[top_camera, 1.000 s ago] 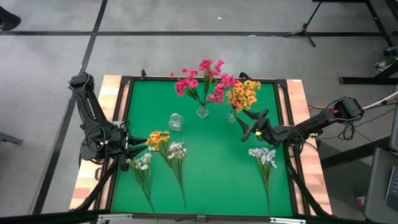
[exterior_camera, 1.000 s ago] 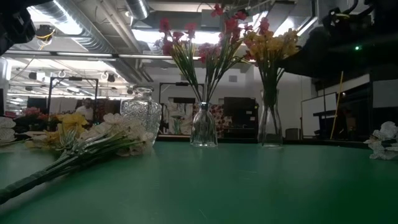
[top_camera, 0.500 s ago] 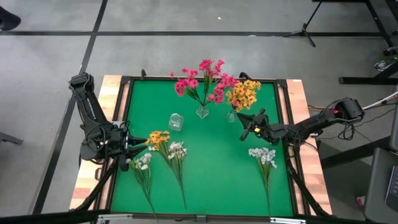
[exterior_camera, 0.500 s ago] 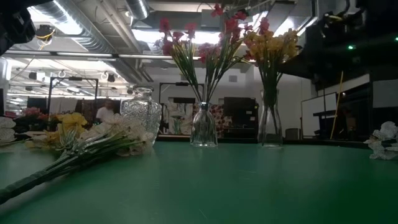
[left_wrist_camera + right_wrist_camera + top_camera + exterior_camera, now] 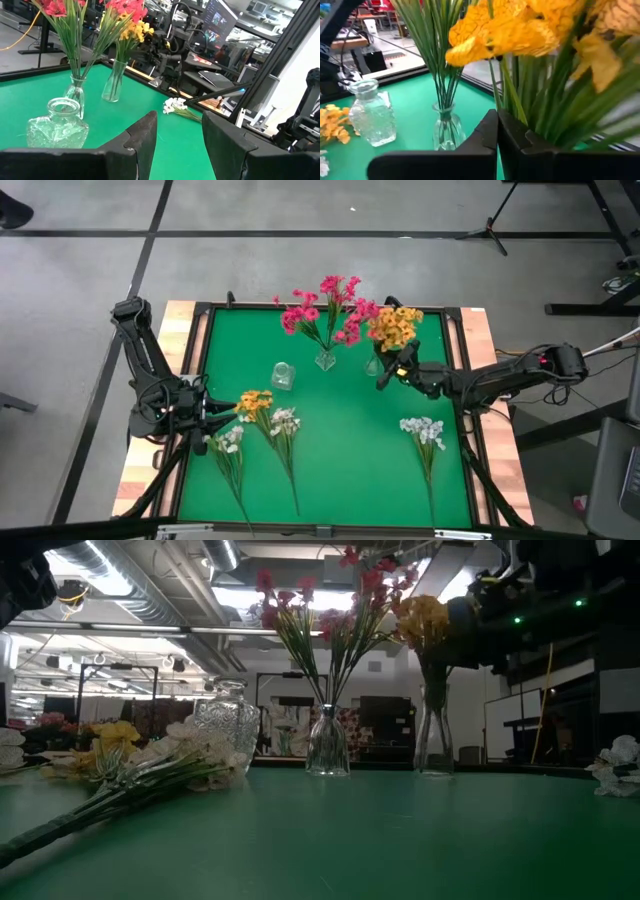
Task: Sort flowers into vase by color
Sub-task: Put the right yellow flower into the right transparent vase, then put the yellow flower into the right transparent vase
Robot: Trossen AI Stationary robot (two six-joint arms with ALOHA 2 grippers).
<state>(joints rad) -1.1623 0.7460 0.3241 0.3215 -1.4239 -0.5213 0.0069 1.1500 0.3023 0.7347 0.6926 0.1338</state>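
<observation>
Magenta-pink flowers stand in a small glass vase at the far middle. To their right, yellow-orange flowers stand in a taller vase. My right gripper is shut, up beside their stems. One yellow-orange sprig and two white sprigs lie flat at the left, with another white sprig at the right. My left gripper is open at the left edge, just short of the yellow-orange sprig. My right gripper's shut fingertips stand level at the green stems of the yellow-orange flowers in the vase, coming from the table's right. Nothing shows between the fingers. Whether they touch the stems I cannot tell.
An empty round glass vase stands left of the pink flowers' vase. The green mat has a raised dark rim with wooden borders outside it. The middle of the mat between the lying sprigs is bare.
My right gripper has shut its fingers on nothing. It has moved toward the table's far left and up to the yellow-orange flowers in their vase. The yellow-orange flowers have shifted a little to the far right; the pink flowers and the vases stand as before.
</observation>
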